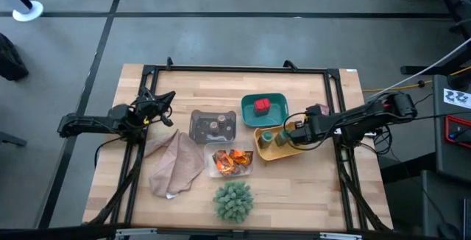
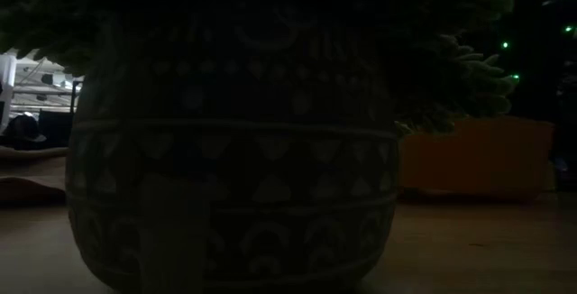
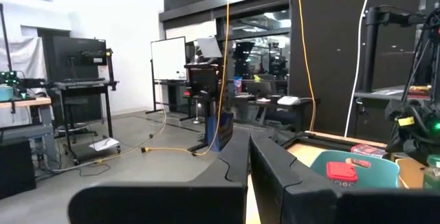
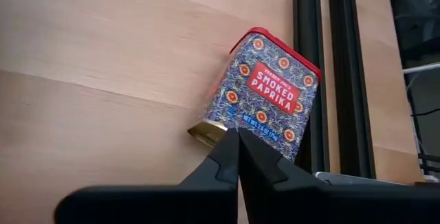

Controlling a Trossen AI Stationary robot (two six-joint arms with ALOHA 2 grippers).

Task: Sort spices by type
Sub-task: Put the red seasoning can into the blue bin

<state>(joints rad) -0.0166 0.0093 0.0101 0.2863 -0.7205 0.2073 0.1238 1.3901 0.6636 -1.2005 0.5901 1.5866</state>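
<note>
At mid-tabletop, four trays close together: grey tray with two brown-topped jars; teal tray with one red tub; yellow tray with green jars, partly covered by the right arm; clear tray with orange sachets. Crumpled cloth lying left of the grey and clear trays, touching both. Plant ball at the near edge, just below the clear tray.

Low view blocked almost wholly by the plant's patterned pot; only a strip of the yellow tray seen past its right side.

Second red tub, a paprika tin, found outside the trays on bare wood, just beside the black frame rail at the right side of the tabletop.

Right pincer: fingers pressed together, nothing between them. Tips set just in front of the tin's lower gold edge; contact with the tin cannot be told. Right arm reaching in from the right, over the yellow tray.

Left pincer: waiting at the left edge of the tabletop, well apart from the trays, fingers together and holding nothing. Teal tray with its red tub seen beyond them in the left wrist view, with the room behind.
</note>
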